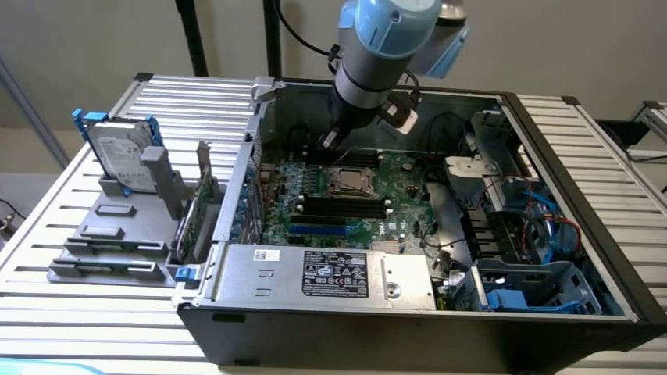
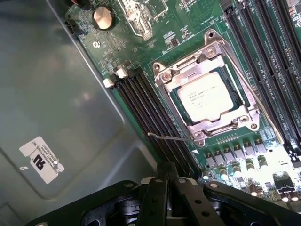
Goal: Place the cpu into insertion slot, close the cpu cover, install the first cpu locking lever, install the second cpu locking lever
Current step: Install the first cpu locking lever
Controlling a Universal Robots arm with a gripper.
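Note:
The cpu (image 2: pixel 204 99), a pale square chip with printed text, lies flat in the insertion slot (image 1: pixel 349 181) on the green board. The silvery cpu cover (image 2: pixel 186 70) is folded down over it and frames its edges. One thin wire locking lever (image 2: pixel 167 137) pokes out free from the socket's corner towards the black memory slots. A second lever (image 2: pixel 257 101) runs along the opposite side of the cover. My gripper (image 2: pixel 168 173) hovers above the board beside the socket, its black fingers together and holding nothing. In the exterior view my gripper (image 1: pixel 331 142) hangs just behind the socket.
Long black memory slots (image 2: pixel 155 117) lie between gripper and socket. The grey case wall (image 2: pixel 56 94) with a white sticker is close by. A labelled grey metal box (image 1: pixel 323 273) sits at the case front, drive cages (image 1: pixel 521 226) at the exterior view's right, a hard drive (image 1: pixel 120 152) outside.

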